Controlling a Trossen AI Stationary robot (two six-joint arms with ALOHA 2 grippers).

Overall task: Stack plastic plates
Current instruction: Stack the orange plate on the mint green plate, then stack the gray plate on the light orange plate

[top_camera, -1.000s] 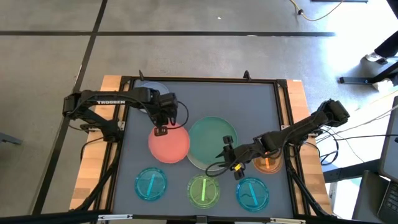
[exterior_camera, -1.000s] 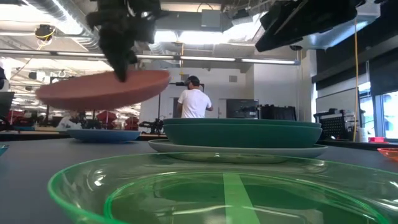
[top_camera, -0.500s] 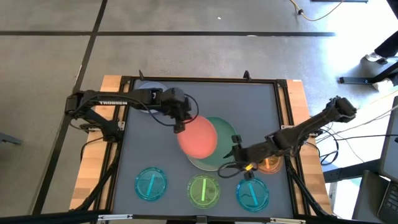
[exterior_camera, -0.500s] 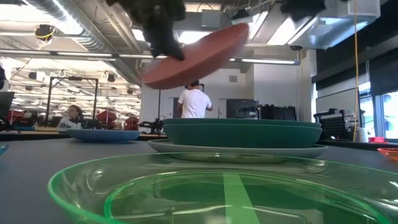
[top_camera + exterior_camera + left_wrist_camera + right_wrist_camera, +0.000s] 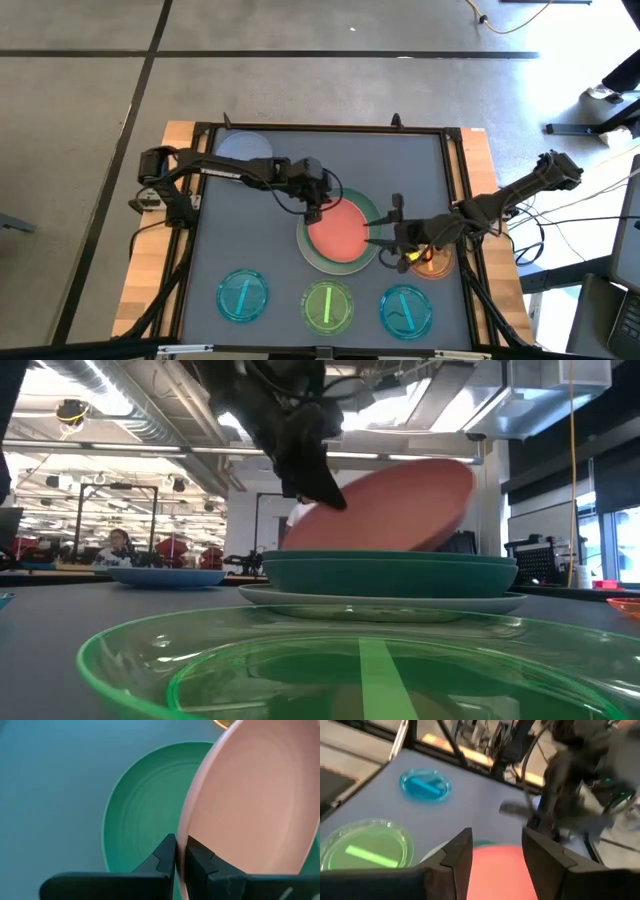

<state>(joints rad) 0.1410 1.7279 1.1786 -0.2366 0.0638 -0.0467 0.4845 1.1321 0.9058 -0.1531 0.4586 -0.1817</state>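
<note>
My left gripper (image 5: 314, 207) is shut on the salmon pink plate (image 5: 342, 232). It holds the plate tilted over the green plate (image 5: 373, 212), which sits on the cream plate (image 5: 312, 257) at mid-table. My right gripper (image 5: 385, 238) stands open at the stack's right edge, and its wrist view shows the pink plate (image 5: 495, 870) just ahead of its fingers. A pale blue plate (image 5: 245, 146) lies at the far left. Two small cyan plates (image 5: 243, 296) (image 5: 405, 311) and a bright green one (image 5: 327, 306) line the near edge. The small orange plate (image 5: 432, 262) lies under the right arm. My left gripper pinches the pink plate's rim (image 5: 182, 851) between its two fingers (image 5: 167, 855), coming slanting down from the table's left. The plate is tilted, its held side low (image 5: 330, 525). Its lower part drops behind the green plate's rim (image 5: 390, 563); whether it rests there I cannot tell.
The table has a raised black frame (image 5: 320, 128) and wooden strips on the left and right sides. The bright green plate (image 5: 330, 670) fills the low view's foreground. People and equipment show in the room beyond the table. Bare grey surface lies on the left (image 5: 230, 240).
My left gripper carried the pink plate from the table's left toward the right and down over the green plate. The plate tipped from nearly level to steeply tilted, then sank toward the stack. My right gripper drew back a little toward the right edge.
</note>
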